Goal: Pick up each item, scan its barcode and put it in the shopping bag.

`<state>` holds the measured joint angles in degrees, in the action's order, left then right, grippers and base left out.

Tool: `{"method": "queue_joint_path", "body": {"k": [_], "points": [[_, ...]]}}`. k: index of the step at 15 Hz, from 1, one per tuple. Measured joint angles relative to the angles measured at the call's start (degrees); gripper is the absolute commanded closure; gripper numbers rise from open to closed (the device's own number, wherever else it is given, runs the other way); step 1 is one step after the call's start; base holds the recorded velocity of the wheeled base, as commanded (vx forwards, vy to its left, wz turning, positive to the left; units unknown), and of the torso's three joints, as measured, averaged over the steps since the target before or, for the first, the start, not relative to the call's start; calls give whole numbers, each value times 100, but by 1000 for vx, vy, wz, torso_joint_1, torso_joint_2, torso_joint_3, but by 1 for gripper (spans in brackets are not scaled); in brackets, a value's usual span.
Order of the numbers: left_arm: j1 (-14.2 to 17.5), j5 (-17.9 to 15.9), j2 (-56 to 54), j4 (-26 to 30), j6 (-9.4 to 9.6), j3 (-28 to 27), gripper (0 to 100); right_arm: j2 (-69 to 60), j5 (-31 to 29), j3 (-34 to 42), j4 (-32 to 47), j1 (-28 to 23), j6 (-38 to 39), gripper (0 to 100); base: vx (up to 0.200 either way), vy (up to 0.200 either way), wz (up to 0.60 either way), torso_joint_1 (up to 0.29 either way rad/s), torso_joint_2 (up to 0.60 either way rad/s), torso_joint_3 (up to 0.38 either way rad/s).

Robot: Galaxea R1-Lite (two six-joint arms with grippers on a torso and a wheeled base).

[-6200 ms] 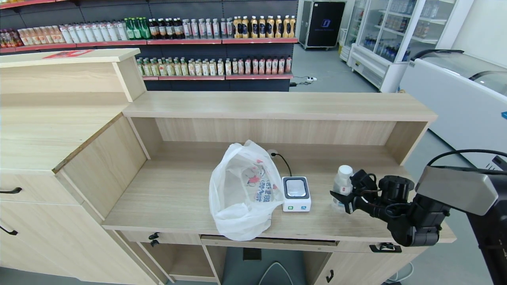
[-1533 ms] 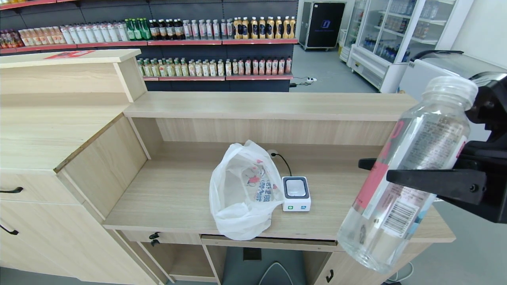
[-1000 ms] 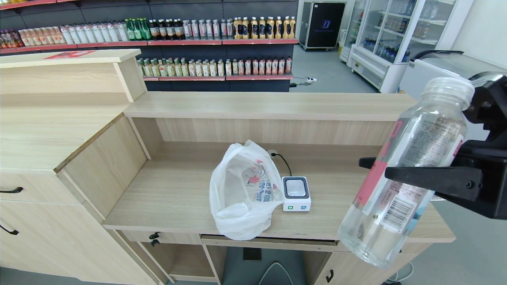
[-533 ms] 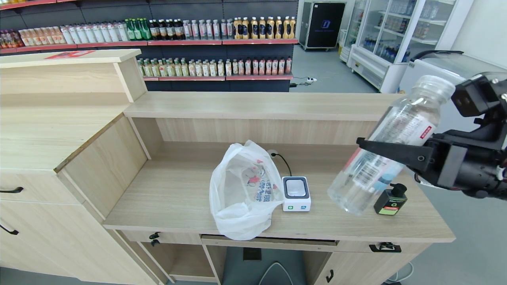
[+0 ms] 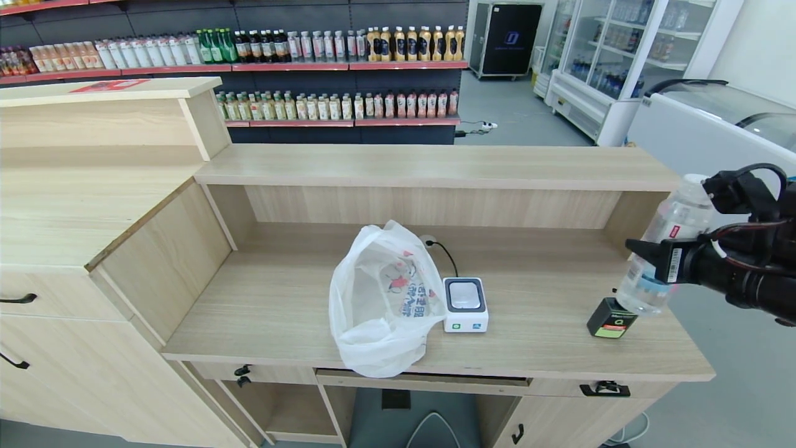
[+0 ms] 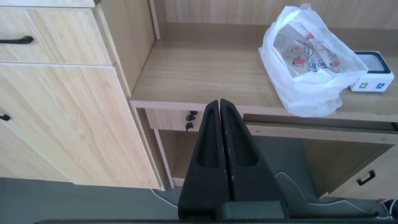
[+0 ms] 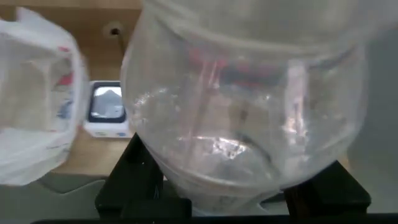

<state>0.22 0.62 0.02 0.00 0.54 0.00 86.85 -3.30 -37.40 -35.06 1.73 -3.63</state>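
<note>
Grips a clear plastic bottle [image 5: 678, 218] in the right gripper [image 5: 647, 252], jaws clamped across its lower body. Holds it tilted, cap up and leaning away from the scanner [image 5: 465, 303], base just beside the top of a small dark bottle [image 5: 612, 317] with a green label; cannot tell whether touching. Reaches in roughly level with the right arm, from well to the right of the scanner. Presses the left gripper [image 6: 219, 112] flat together on nothing, low and out in front of the wooden counter [image 5: 280, 298], farther left of the scanner than the white shopping bag [image 5: 379, 298]. Shows that bag slumped just left of the scanner, mouth open. Behind the scanner, past the counter's raised ledge: shelves of drinks [image 5: 336, 106], with glass-door fridges [image 5: 597, 56] to their right.
</note>
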Motion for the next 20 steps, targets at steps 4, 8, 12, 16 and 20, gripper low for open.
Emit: {"method": "queue_joint_path", "body": {"k": [4, 8, 12, 16, 20], "points": [[0, 4, 0, 0, 0, 0, 100, 108, -925, 80, -235, -13, -1242, 100, 0, 0, 0, 0, 0, 0], [0, 4, 0, 0, 0, 0, 100, 174, -600, 160, -484, -204, -2130, 100, 0, 0, 150, 2, 3, 1], [-1, 0, 0, 2, -2, 0, 100, 389, 647, 254, -1086, -556, -3162, 100, 0, 0, 600, -1, 6, 6], [0, 4, 0, 0, 0, 0, 100, 836, 1534, 243, -1763, -806, -4090, 100, 0, 0, 600, 5, 1, 1], [0, 6, 0, 0, 0, 0, 100, 1329, 2667, 151, -1908, -1041, -4222, 100, 0, 0, 0, 0, 0, 0]]}}
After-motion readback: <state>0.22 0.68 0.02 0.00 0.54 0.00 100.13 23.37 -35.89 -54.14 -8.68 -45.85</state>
